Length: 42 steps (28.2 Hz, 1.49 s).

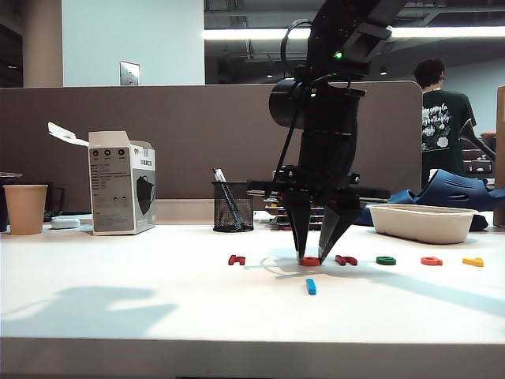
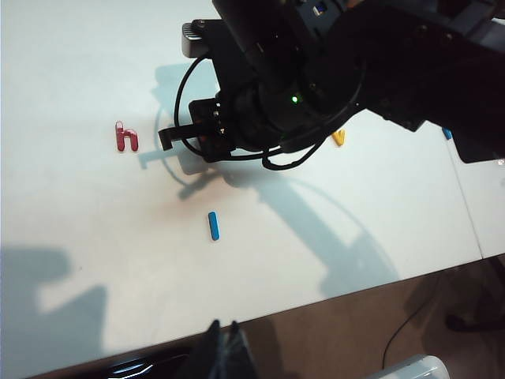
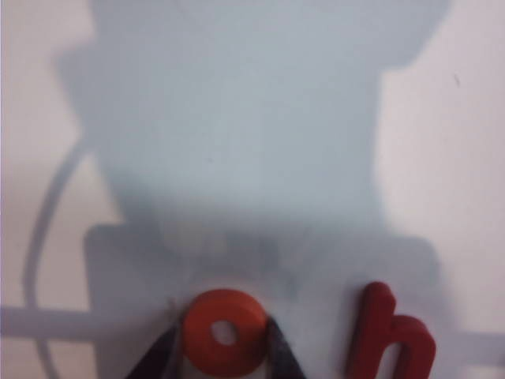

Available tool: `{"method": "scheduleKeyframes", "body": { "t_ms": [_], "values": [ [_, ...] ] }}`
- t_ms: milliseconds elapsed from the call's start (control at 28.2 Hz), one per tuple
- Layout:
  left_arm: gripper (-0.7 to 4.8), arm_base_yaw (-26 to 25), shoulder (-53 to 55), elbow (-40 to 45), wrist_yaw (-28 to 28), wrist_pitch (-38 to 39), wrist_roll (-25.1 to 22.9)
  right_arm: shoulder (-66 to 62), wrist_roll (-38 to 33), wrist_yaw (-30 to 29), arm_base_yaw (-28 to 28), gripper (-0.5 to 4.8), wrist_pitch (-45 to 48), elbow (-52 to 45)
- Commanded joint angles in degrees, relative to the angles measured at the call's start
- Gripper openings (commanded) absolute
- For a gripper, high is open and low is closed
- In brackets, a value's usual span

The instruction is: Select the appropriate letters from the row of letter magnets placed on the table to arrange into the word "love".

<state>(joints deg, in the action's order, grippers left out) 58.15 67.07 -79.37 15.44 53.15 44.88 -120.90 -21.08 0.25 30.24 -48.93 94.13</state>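
The row of letter magnets lies across the table (image 1: pixel 118 292). My right gripper (image 1: pixel 313 254) points straight down over the orange ring (image 1: pixel 310 261). In the right wrist view its two dark fingers (image 3: pixel 167 351) press against both sides of the ring (image 3: pixel 237 308), which lies flat on the table. A dark red h (image 3: pixel 390 332) lies beside it. The blue bar (image 1: pixel 311 286) lies alone in front of the row. The green letter (image 1: pixel 386 260) and the yellow V (image 1: pixel 473 261) lie further right. My left gripper (image 2: pixel 223 335) hangs shut and empty past the table's front edge.
A dark red letter (image 1: pixel 237 259), a second one (image 1: pixel 346 260) and an orange-red letter (image 1: pixel 432 260) also lie in the row. At the back stand a paper cup (image 1: pixel 25 208), a white box (image 1: pixel 118 189), a mesh pen holder (image 1: pixel 233 207) and a white tray (image 1: pixel 422 223).
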Motion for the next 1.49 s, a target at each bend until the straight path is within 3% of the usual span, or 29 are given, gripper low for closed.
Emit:
{"method": "scheduleKeyframes", "body": {
  "t_ms": [35,354,673,920,1062,1487],
  "values": [
    [-0.05,0.07,-0.13,-0.15,0.20,-0.48,0.13,-0.24,0.13,-0.17,0.13,1.04,-2.34,0.04],
    [-0.05,0.07,-0.13,-0.15,0.17,-0.48,0.13,1.25,2.34,-0.15,0.13,1.04,-5.62,0.02],
    [-0.05,0.07,-0.13,-0.15,0.17,-0.48,0.13,10.62,3.08,2.69,0.09,1.04,-5.92,-0.26],
    [-0.05,0.07,-0.13,-0.15,0.17,-0.48,0.13,19.69,2.23,2.84,0.04,1.04,-1.40,-14.32],
    [-0.05,0.07,-0.13,-0.15,0.17,-0.48,0.13,25.81,-2.32,2.56,0.15,1.04,5.42,-25.11],
    [-0.05,0.07,-0.17,-0.15,0.17,-0.48,0.13,25.11,-6.36,0.07,3.15,1.04,14.43,-33.55]
  ]
}}
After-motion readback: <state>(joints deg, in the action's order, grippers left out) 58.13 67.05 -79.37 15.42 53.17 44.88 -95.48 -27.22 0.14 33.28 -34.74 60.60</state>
